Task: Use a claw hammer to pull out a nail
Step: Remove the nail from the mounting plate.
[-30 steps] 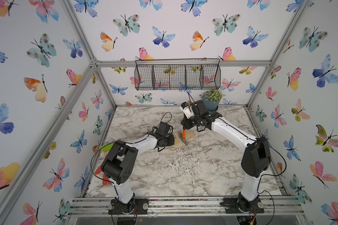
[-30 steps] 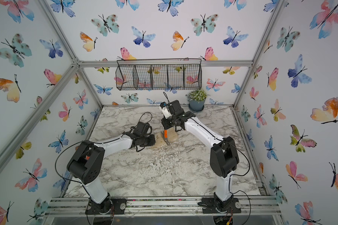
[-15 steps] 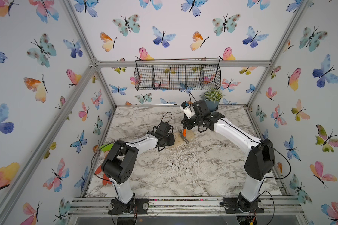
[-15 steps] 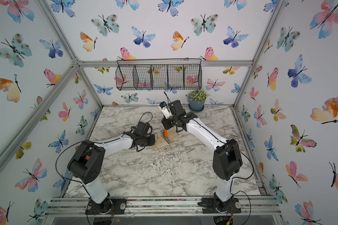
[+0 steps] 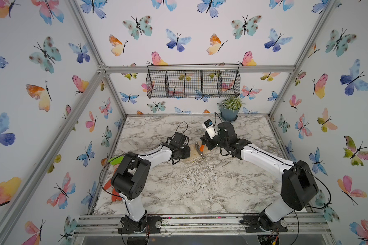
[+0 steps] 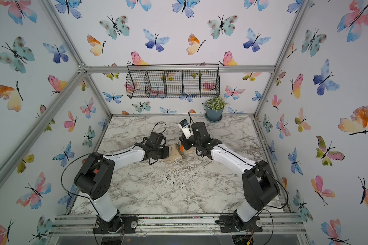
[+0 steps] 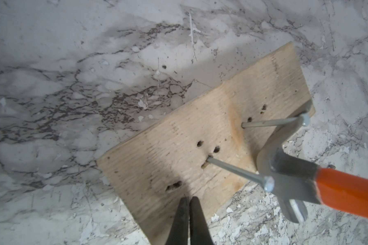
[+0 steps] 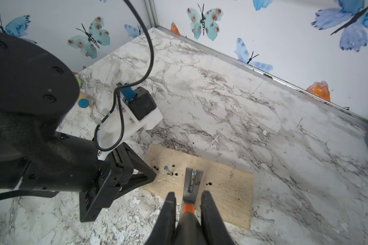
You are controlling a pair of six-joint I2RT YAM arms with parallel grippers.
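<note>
Grasping the claw hammer (image 7: 285, 167) by its handle in the right gripper (image 8: 188, 194), head low over the wooden board (image 7: 179, 137) on the desk (image 7: 72, 84), forked claw hooked round the shank of a nail (image 7: 270, 123) under its head. Poising the left gripper (image 7: 189, 200), clenched empty, over the board's end, near a second nail (image 7: 236, 171)

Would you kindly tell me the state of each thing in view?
Board: flat on the table, several empty holes.
Hooked nail: in the board, much shaft showing.
Other nail: in the board, free of the claw.
Hammer: held by its handle, claw under the hooked nail's head.
Right gripper: shut on the hammer.
Left gripper: shut, tips on the board.
</note>
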